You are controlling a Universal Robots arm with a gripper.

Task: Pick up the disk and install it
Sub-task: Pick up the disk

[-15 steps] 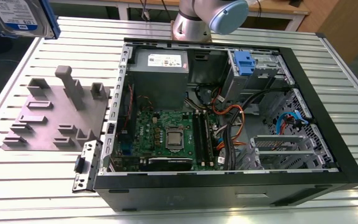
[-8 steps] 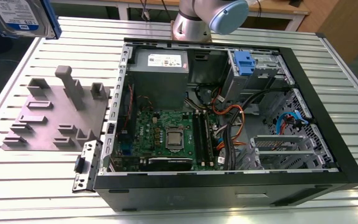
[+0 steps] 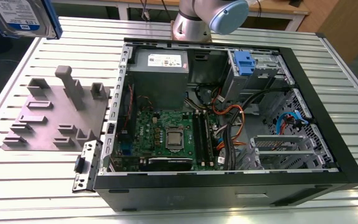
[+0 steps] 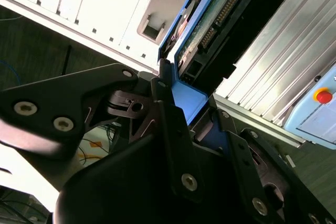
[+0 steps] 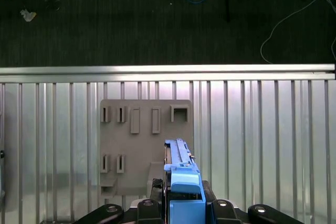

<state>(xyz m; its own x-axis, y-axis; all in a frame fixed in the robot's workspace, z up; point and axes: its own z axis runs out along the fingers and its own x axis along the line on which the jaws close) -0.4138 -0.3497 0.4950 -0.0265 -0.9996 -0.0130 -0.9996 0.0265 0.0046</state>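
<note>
The disk (image 3: 22,17) hangs high in the air at the exterior view's far left, a silver drive with a white-and-blue label in a blue carrier. It is well above the grey fixture plate (image 3: 51,119) and to the exterior view's left of the open computer case (image 3: 229,177). In both wrist views my gripper (image 5: 184,207) (image 4: 193,129) is shut on the blue carrier of the disk (image 5: 181,174) (image 4: 210,22). The disk stands on edge between the black fingers (image 4: 164,111), its green circuit board showing. The fixture plate (image 5: 134,140) lies straight below it.
Inside the case sit a grey power supply (image 3: 159,63), a motherboard (image 3: 166,135), loose cables (image 3: 229,121) and a silver drive cage with a blue latch tab (image 3: 244,63). The arm's base (image 3: 195,23) stands behind the case. The ribbed metal table (image 3: 328,60) ends in edges all round.
</note>
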